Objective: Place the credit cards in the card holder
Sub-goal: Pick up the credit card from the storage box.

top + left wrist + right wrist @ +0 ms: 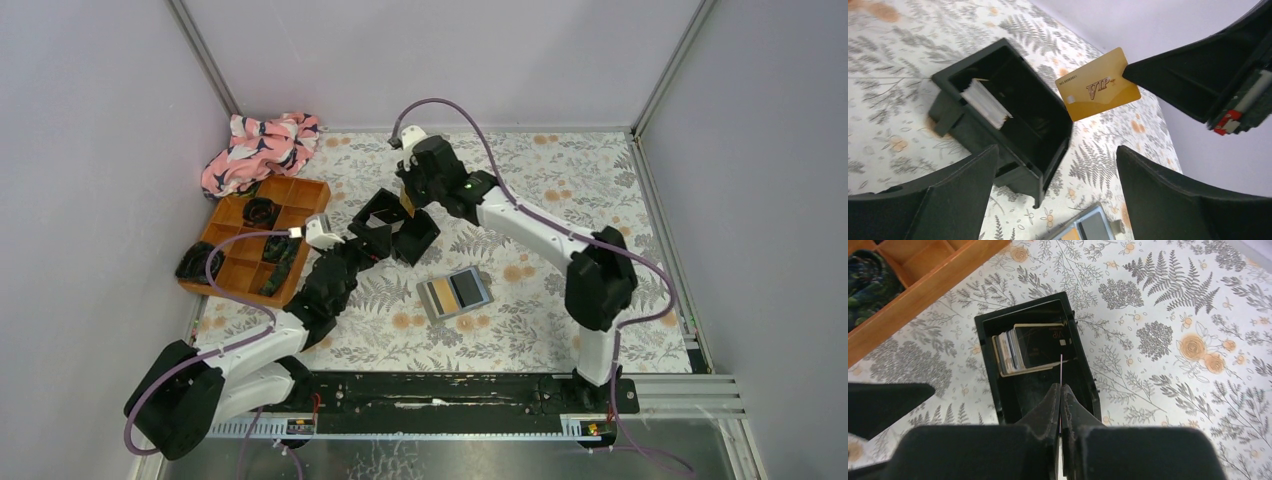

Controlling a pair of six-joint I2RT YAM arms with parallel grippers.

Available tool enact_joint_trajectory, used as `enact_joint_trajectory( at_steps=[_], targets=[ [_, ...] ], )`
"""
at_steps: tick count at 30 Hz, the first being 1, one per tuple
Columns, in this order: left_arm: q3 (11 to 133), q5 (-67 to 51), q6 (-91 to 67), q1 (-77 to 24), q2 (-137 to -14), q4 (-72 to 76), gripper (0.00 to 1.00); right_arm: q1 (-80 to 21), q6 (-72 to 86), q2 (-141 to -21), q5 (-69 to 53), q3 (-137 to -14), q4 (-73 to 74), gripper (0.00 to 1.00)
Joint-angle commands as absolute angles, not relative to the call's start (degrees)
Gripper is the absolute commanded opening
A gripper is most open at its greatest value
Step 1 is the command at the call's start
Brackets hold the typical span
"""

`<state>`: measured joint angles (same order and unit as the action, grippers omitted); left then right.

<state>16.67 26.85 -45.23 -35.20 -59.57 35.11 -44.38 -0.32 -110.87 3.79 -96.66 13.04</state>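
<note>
a gold vip card (1098, 91) is pinched by 1 edge between the pressed-together jaws of the right gripper (1061, 390). it is held on edge just above the black tray (955, 75), likely so it clears the walls. more credit cards (1018, 347) are stacked against 1 inner wall of the tray. the left gripper (1057, 152) is poised beside the tray, jaws spread wide and empty, perhaps to steady it. the card holder (455, 294) is laid open near the tray, toward the arm bases, inside faced up for loading.
</note>
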Motion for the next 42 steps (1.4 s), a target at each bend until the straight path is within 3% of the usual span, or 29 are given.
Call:
enact_joint_trajectory(
  at_steps=[1, 13, 18, 25, 33, 38, 42],
  targets=[
    [15.03, 18.18, -38.62, -34.82, -60.54, 46.94, 0.94, -44.9, 1.71, -101.16, 1.0, -91.94, 12.95, 0.0],
    [14.26, -8.89, -31.82, -34.51, -63.64, 58.87, 0.94, -44.91, 11.51, -75.87, -9.4, -63.51, 9.71, 0.0],
    [17.29, -23.47, -31.29, -34.54, -69.1, 59.54, 0.9, -44.85, 12.76, -71.11, -10.49, -58.61, 10.59, 0.0],
    [20.3, -34.46, -32.32, -34.39, -75.23, 60.39, 0.82, -44.51, 13.85, -68.95, -13.02, -56.16, 11.07, 0.0],
    [22.64, -43.49, -34.78, -32.89, -80.27, 62.64, 0.64, -42.61, 14.94, -70.36, -19.44, -54.25, 9.34, 0.0],
    [23.14, -50.56, -40.32, -30.91, -85.39, 69.48, 0.42, -39.1, 16.4, -70.66, -24.49, -52.76, 7.21, 0.0],
    [22.89, -55.0, -48.64, -29.45, -91.42, 83.02, 0.22, -35.91, 17.59, -71.0, -29.06, -51.95, 5.42, 0.0]
  ],
)
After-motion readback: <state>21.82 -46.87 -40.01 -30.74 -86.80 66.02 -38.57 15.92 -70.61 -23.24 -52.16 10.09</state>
